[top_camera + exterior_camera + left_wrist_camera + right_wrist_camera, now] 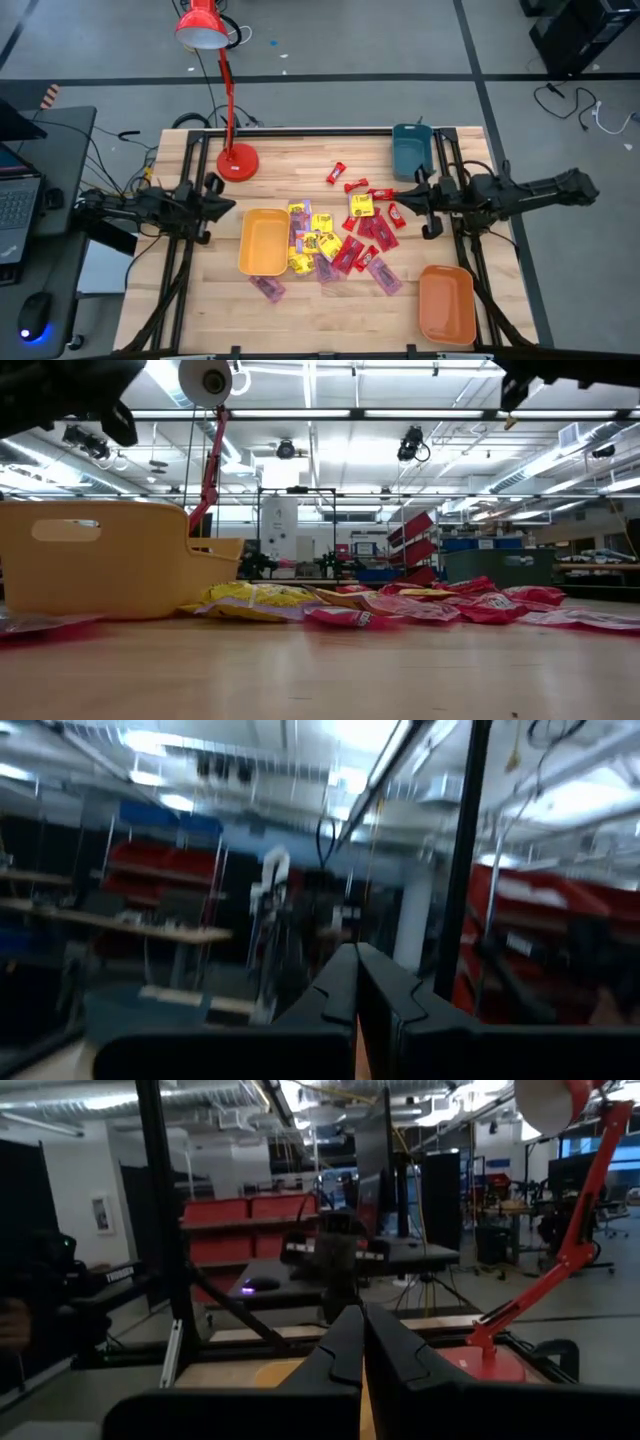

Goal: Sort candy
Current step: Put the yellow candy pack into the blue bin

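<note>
Red and yellow candy [335, 238] lies between both closed grippers.

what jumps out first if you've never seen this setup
The pile of candy in red, yellow and purple wrappers, heaped mid-table, catches the eye first. A yellow tray lies against its left edge, an orange tray sits at the near right corner and a teal tray at the far right. A red desk lamp stands at the far left.
</note>
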Robot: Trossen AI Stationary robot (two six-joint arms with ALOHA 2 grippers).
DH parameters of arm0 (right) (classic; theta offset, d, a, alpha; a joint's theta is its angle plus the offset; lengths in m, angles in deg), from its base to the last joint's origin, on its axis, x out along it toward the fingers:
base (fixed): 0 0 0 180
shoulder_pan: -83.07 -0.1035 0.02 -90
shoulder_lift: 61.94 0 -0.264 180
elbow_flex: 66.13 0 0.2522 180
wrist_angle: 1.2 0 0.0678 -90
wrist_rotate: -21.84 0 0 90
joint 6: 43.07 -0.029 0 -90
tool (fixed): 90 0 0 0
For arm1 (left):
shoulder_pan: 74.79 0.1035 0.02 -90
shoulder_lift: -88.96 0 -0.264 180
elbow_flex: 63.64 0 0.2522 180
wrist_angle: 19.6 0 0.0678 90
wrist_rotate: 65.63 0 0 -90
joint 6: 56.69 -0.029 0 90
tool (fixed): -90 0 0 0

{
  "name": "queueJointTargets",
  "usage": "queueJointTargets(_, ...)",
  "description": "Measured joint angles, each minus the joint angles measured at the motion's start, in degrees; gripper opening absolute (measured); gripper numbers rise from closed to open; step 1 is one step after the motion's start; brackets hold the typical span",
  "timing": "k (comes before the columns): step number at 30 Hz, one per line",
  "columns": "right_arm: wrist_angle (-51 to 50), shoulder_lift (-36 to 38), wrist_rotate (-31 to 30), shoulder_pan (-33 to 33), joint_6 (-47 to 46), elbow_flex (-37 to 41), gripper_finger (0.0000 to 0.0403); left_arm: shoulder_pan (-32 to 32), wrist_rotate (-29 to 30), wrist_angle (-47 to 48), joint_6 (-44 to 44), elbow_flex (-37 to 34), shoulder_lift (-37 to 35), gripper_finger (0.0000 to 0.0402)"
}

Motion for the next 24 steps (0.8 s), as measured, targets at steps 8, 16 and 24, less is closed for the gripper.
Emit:
queueJointTargets(8, 1.1, -5.0, 0.0, 0.0, 5.5, -3.4, 0.0003, 0.0, 2.9, -2.9, -1.7, 0.0, 0.0, 0.0008)
queueJointTargets(16, 8.1, -5.4, 0.0, 0.0, 5.2, -3.4, 0.0003, 0.0, 6.7, 0.0, -4.4, 0.0, 0.2, 0.0008)
queueJointTargets(24, 15.2, -5.8, -0.2, 0.1, 6.9, -3.4, 0.0003, 0.0, 14.9, 7.8, 1.4, 0.9, 6.7, 0.0008)
